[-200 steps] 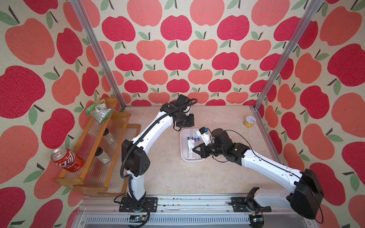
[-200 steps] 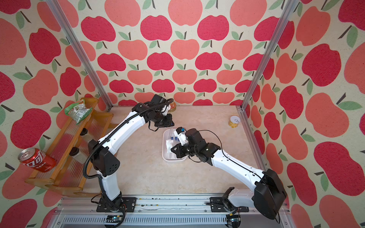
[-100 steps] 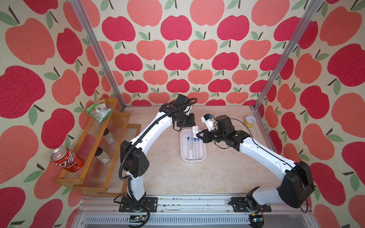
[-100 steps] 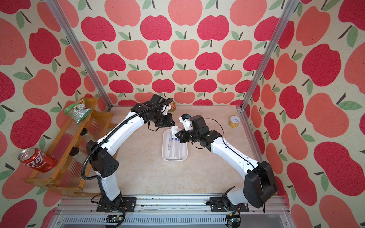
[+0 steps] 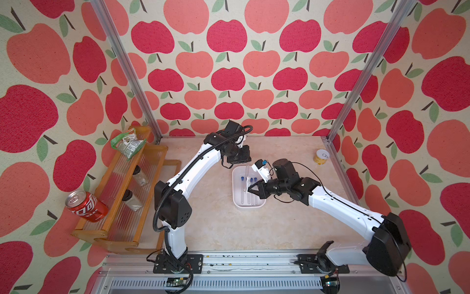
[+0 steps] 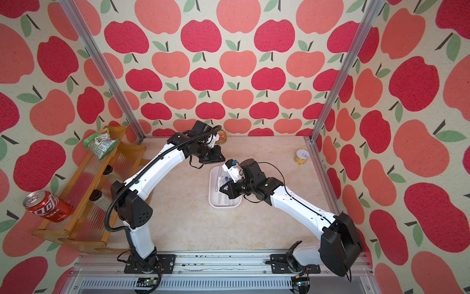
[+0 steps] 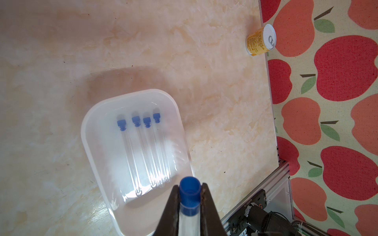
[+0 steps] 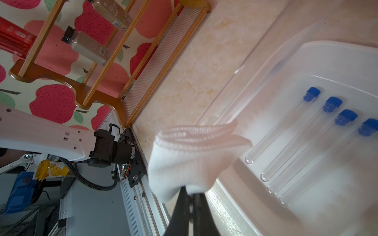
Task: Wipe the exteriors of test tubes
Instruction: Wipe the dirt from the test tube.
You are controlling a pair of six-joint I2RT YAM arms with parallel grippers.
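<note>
My left gripper point(image 7: 189, 187) is shut on one test tube point(image 7: 189, 204) just below its blue cap, and holds it slanting down over the white tray point(image 7: 88, 126). Several more capped test tubes point(image 7: 143, 147) lie side by side in that tray. My right gripper point(image 8: 191, 191) is shut on a white cloth point(image 8: 190, 155), which hangs by the lower end of the held tube. In a top view the left gripper point(image 5: 240, 161) is at the tray's far end, and the right gripper point(image 5: 250, 189) is over the middle of the tray point(image 5: 235, 201).
A wooden rack point(image 5: 122, 193) along the left wall carries two dark-lidded bottles, a green snack bag and a red cola can point(image 5: 85, 206). A yellow can point(image 5: 321, 157) stands at the back right corner. Another can point(image 6: 220, 134) sits behind the left arm.
My right gripper, with the cloth, moved up towards the left gripper and has come back down over the tray. The left arm and its tube have stayed put.
</note>
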